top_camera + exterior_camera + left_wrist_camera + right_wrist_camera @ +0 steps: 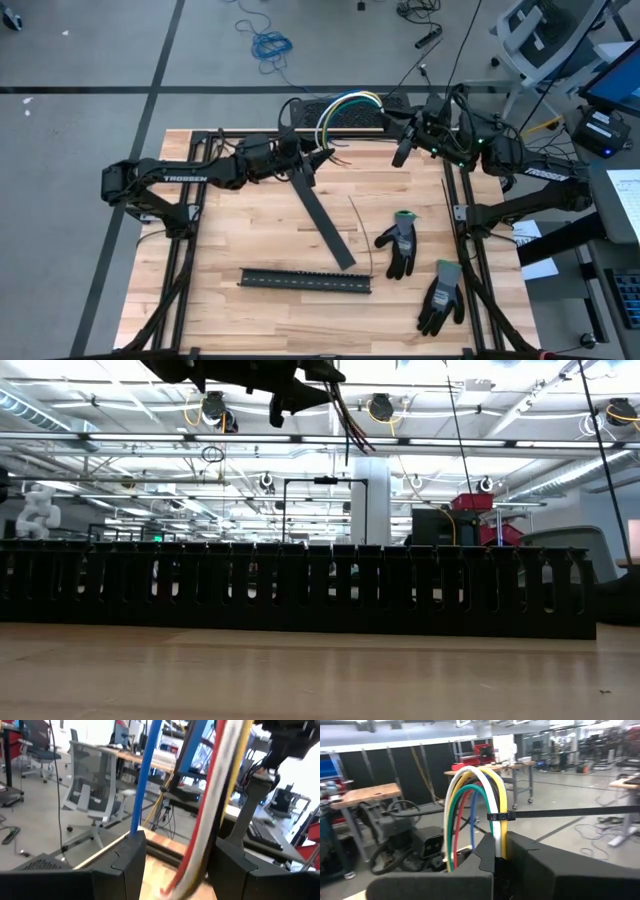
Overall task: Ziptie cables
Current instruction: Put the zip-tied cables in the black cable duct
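1. Cables [345,108]: a multicoloured bundle (white, yellow, green, blue, red) arched in a loop at the far edge of the worktop [250,230], raised between the two arms.
2. Left gripper [318,157]: at the left end of the loop, near the far edge of the worktop. Fingers [131,865] stand partly apart with red, white and yellow strands running through the gap and a blue one along one finger. Whether they actually press on the wires cannot be told.
3. Right gripper [403,148]: at the right end of the loop, near the far edge of the worktop. Fingers [485,857] closed on the cables, where the white and yellow strands enter the gap.
4. Zip tie [555,813]: black band wrapped round the white/yellow side of the loop, just above the right fingers, tail sticking out sideways.
5. Black flat strip [320,215]: lies diagonally mid-worktop, one end under the left gripper.
6. Black slotted strip [305,282]: lies along the near side, well apart from the grippers; in the low view it blocks nearly the whole width.
7. Two grey-black gloves [400,243] [441,296]: on the right side of the worktop, near a thin dark strand [362,232].
8. Office chair [545,35]: on the floor beyond the right corner.
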Controlling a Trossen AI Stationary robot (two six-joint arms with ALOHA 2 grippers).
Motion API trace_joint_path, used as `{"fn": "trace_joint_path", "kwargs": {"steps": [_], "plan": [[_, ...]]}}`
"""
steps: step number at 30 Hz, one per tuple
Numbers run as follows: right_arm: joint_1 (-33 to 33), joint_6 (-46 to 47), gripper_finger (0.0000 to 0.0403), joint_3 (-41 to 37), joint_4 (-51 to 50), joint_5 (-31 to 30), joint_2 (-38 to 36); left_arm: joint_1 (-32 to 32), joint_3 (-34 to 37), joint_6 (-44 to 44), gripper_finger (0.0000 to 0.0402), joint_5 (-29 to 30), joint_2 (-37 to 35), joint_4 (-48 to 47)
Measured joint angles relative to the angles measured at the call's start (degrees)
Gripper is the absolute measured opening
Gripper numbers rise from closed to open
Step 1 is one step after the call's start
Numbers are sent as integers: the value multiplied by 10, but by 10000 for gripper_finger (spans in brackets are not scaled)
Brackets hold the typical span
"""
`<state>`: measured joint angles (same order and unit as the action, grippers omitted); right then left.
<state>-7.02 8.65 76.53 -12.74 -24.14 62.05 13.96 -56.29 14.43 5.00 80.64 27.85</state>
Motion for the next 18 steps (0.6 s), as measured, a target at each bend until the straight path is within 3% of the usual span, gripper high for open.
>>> {"fn": "trace_joint_path", "kwargs": {"steps": [7,12,18], "plan": [[0,-8,0,0,-21,-31,-20,-1,0,-2,185,2,0,-27],[0,1,0,0,-23,-30,-22,0,0,-18,185,37,0,-22],[0,2,0,0,-25,-26,-6,-1,0,-4,185,16,0,26]]}}
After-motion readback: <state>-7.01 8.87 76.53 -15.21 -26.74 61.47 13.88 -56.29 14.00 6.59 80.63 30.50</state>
